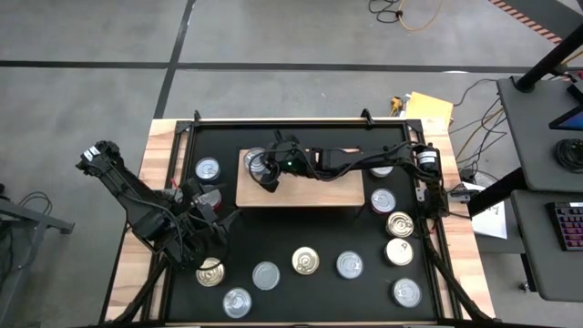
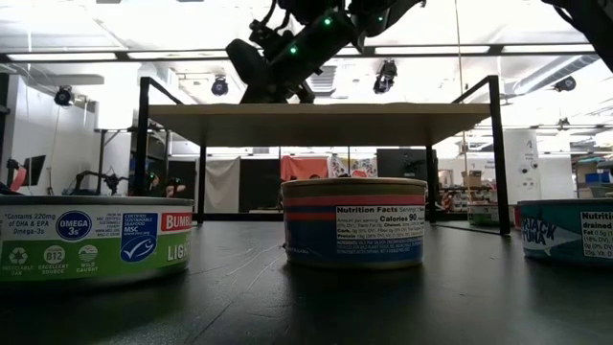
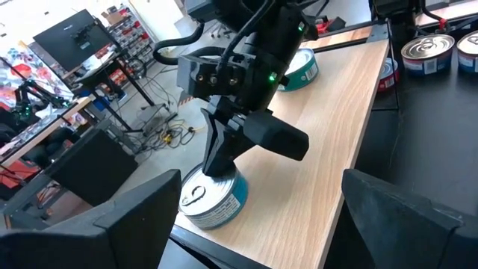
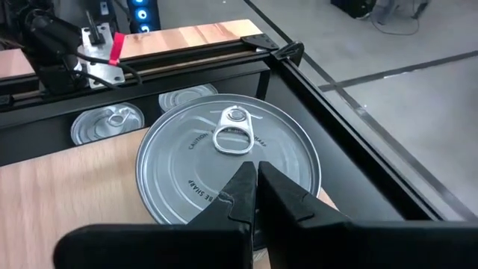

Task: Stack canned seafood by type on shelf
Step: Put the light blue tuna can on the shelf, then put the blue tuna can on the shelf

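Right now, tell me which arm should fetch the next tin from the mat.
Left. Its open gripper hangs over the mat beside loose tins. The right gripper is shut, pressed on a tin atop the shelf.

Silver-lidded tin (image 4: 228, 153) upright on shelf (image 1: 314, 189)

I see the shelf (image 1: 310, 189) at the middle rear of the worktop (image 1: 273, 237); one tin (image 1: 257, 162) sits on its left end, my right pincer (image 1: 266, 182) just above it; loose tins (image 1: 305, 261) lie in front and on both sides; my left pincer (image 1: 208, 205) waits front-left of the shelf.
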`<state>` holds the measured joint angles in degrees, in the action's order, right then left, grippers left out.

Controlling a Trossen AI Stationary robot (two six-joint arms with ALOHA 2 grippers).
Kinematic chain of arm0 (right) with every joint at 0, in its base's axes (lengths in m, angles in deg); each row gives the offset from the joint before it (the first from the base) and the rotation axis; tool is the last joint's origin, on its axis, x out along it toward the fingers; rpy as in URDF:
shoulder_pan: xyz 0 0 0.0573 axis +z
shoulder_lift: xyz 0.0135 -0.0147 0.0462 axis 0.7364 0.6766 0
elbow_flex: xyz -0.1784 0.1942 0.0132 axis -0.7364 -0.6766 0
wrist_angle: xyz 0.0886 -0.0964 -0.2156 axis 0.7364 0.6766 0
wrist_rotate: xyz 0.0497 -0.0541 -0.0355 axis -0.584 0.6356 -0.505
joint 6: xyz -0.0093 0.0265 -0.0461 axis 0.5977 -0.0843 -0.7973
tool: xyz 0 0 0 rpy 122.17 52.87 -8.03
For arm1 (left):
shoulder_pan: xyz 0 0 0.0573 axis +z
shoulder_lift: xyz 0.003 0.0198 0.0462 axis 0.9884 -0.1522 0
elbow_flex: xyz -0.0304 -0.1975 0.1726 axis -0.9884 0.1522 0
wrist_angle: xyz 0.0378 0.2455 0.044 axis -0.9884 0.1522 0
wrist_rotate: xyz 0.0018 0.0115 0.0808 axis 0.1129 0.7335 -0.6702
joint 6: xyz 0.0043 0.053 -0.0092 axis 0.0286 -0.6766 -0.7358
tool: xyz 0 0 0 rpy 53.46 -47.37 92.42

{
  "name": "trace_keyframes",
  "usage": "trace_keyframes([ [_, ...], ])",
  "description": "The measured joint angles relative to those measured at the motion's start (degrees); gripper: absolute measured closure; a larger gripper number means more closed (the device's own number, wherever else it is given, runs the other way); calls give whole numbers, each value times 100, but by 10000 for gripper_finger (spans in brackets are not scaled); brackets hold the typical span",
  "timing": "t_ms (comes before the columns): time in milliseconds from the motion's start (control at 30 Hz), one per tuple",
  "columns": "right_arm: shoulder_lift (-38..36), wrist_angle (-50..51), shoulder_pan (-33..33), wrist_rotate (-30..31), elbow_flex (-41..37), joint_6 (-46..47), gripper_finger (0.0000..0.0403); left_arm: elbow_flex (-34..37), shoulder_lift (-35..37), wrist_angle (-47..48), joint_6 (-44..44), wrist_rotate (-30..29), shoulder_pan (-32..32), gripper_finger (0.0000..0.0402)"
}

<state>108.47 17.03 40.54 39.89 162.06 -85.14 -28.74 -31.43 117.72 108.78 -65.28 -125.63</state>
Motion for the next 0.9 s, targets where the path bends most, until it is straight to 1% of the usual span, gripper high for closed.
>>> trace_keyframes([
  [167,0,-24,-3,-3,0,-209,394,0,0,0,0,-7,0,47],
  [267,-16,-118,2,43,0,-487,394,0,0,-6,8,-7,0,47],
  [367,-209,-114,60,61,-4,-676,394,0,0,-67,26,-6,-1,47],
  [467,-566,89,177,63,11,-746,394,0,0,-206,64,83,-2,47],
  [600,-1047,992,435,61,17,-570,394,2,-28,-448,171,294,-7,47],
  [733,-1463,2213,809,59,17,105,394,2,-209,-730,207,790,-7,47],
  [900,-1768,3537,1452,60,17,1018,394,3,-592,-1238,210,1103,-7,47],
])
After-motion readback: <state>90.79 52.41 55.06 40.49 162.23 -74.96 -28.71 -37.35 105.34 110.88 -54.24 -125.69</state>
